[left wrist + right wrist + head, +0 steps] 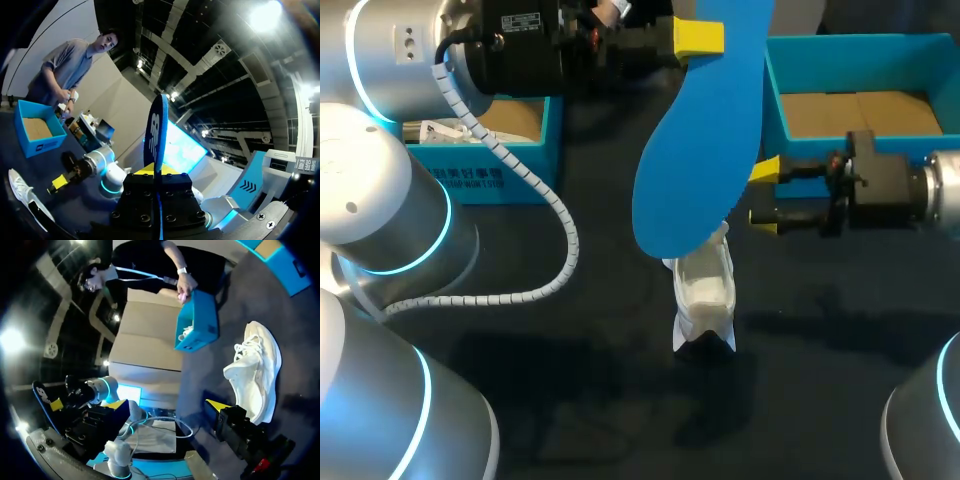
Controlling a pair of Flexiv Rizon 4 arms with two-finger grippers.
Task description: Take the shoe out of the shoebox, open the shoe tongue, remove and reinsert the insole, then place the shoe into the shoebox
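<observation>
The left gripper (pixel 705 37) is clamped on one side edge of the blue insole (pixel 695 140), near its middle, and holds it roughly flat, high above the white shoe (pixel 705 290). The shoe sits on the dark table (pixel 570 400), outside both boxes. The right gripper (pixel 765 193) stands just beside the shoe with its jaws apart, touching nothing. Reinsertion looks like the step in hand. It would likely go best if the right gripper pinned the shoe's collar first, and the insole then went in toe end first at a slant, not straight down. Beyond the shoe on the right arm's side, a blue shoebox (pixel 775 90) shows only its bare cardboard floor. The other blue box (pixel 490 160), on the left arm's side of the shoe, holds something white, too unclear to name. A person's hand (pixel 185 287) is at its rim.
</observation>
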